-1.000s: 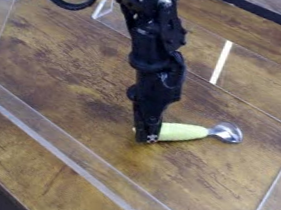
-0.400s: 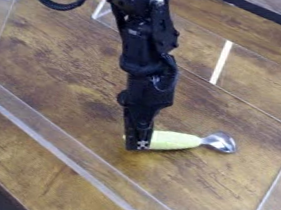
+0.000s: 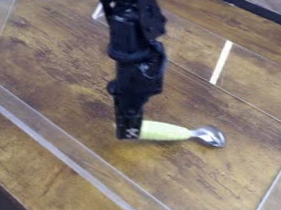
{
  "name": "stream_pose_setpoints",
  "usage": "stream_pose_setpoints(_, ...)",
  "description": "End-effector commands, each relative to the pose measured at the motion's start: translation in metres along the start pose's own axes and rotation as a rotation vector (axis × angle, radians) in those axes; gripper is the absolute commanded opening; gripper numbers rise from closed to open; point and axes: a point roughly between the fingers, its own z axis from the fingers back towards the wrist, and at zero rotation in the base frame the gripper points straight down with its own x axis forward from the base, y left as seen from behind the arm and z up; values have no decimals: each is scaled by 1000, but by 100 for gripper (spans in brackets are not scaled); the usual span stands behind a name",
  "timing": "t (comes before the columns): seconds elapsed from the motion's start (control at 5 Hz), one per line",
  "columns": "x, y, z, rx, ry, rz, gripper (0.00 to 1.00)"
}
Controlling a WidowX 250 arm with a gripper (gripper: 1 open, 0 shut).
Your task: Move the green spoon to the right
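Observation:
The green spoon (image 3: 170, 133) lies flat on the wooden table, its yellow-green handle pointing left and its shiny silver bowl at the right end. My gripper (image 3: 128, 130) reaches down from the upper left, its black fingers shut on the handle's left tip. The tip of the handle is hidden behind the fingers.
A clear acrylic wall (image 3: 41, 146) runs along the front of the wooden table (image 3: 223, 192), with another clear panel at the left and right edges. A white strip (image 3: 223, 62) lies on the wood behind the spoon.
The gripper has moved left, and the spoon has gone along with it, held by the handle.

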Motion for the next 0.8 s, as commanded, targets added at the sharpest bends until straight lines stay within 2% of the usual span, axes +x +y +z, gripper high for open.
stream_pose_setpoints(0.0, -7, 14, -4, 22, -35, -50, 100)
stream_pose_setpoints(0.2, 9, 8, -7, 15, -45, -82, 100)
stream_pose_setpoints(0.4, 28, 1, -6, 21, -48, -133, 100)
stream_pose_setpoints(0.6, 34, -2, -5, 34, -53, -101, 100)
